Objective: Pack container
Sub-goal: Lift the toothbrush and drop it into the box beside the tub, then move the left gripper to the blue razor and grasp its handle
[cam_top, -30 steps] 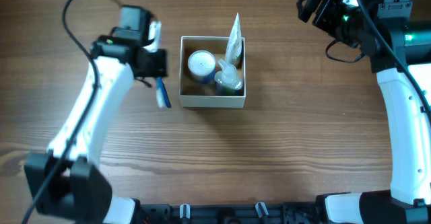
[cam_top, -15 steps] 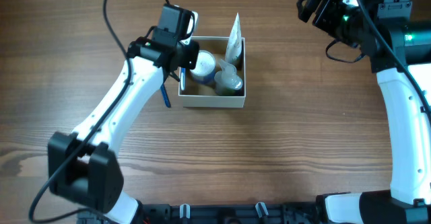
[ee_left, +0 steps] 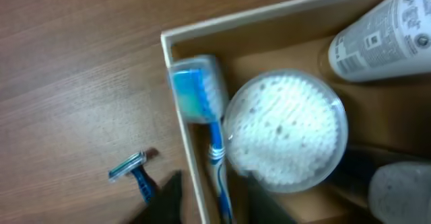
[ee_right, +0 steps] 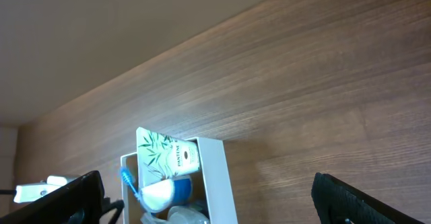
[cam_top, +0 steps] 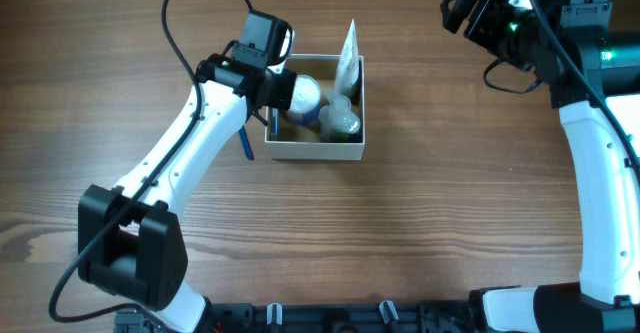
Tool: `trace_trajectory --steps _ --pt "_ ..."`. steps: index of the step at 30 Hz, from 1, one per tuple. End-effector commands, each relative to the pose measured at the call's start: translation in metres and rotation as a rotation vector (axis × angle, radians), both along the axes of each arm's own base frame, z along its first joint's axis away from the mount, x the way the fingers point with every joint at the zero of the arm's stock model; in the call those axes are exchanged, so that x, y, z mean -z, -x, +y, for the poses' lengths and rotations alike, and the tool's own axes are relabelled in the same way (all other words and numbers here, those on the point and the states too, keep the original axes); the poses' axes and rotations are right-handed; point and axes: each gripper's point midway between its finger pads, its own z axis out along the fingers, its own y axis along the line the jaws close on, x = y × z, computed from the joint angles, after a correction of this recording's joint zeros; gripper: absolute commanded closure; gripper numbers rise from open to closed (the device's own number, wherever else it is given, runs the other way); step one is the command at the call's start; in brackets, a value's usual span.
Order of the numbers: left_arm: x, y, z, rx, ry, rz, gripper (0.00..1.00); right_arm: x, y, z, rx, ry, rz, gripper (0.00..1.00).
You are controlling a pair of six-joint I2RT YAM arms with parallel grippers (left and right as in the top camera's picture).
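Hanging over one wall of the square shallow white-walled box with tan cardboard inside (cam_top: pixel 315 153), the left pincer (cam_top: pixel 272 91) has its dark fingers (ee_left: pixel 165 200) a little apart. The blue-and-white plastic toothbrush (ee_left: pixel 195 93) runs between them without a clear touch. The left wrist view shows what the arm hides from overhead: the brush lies inside the box along this wall, its bristle head ahead of the fingers, just beside the round clear-lidded jar of white cotton buds (ee_left: pixel 283 130). Beyond the jar, farther from the pincer, are a white plastic tube (ee_left: pixel 377 35) and a grey-capped bottle (ee_left: pixel 404 190). Outside the wall, beside the pincer, a small blue razor (ee_left: pixel 131 170) lies on the brown wooden table (cam_top: pixel 450 223). The right pincer (cam_top: pixel 470 8) hangs well apart from the box, jaws wide and empty; its own view and the overhead one show the tube standing up above the rim
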Motion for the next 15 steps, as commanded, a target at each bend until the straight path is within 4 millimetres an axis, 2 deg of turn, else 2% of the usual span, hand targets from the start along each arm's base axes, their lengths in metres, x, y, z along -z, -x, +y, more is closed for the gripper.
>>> trace_trajectory --steps 1,3,4,5,8,10,12,13,15 --pt "-0.01 0.0 -0.001 -0.051 0.027 -0.016 0.55 -0.001 0.0 0.001 0.003 -0.011 -0.002 0.0" --pt "-0.023 0.0 -0.001 -0.08 0.055 -0.038 0.54 -0.001 0.0 0.001 0.003 -0.011 -0.001 0.0" --pt "-0.046 0.001 0.001 -0.106 0.085 -0.072 0.52 -0.001 0.0 0.001 0.003 -0.011 -0.002 0.0" --pt "-0.054 0.002 0.003 -0.118 0.091 -0.084 0.5 -0.001 0.0 0.001 0.003 -0.011 -0.002 0.0" --pt "-0.075 0.009 0.022 -0.166 0.075 -0.113 0.46 -0.001 0.0 0.001 0.003 -0.011 -0.002 0.0" --pt "-0.072 0.016 0.044 -0.258 0.049 -0.085 0.44 -0.001 0.0 0.001 0.003 -0.011 -0.001 0.0" --pt "-0.062 0.024 0.066 -0.355 0.039 -0.024 0.37 -0.001 0.0 0.001 0.003 -0.011 -0.002 0.0" --pt "-0.05 0.03 0.08 -0.434 0.043 0.026 0.35 -0.001 0.0 0.001 0.003 -0.011 -0.001 0.0" --pt "-0.028 0.036 0.094 -0.506 0.078 0.113 0.33 -0.001 0.0 0.001 0.003 -0.011 -0.002 0.0"
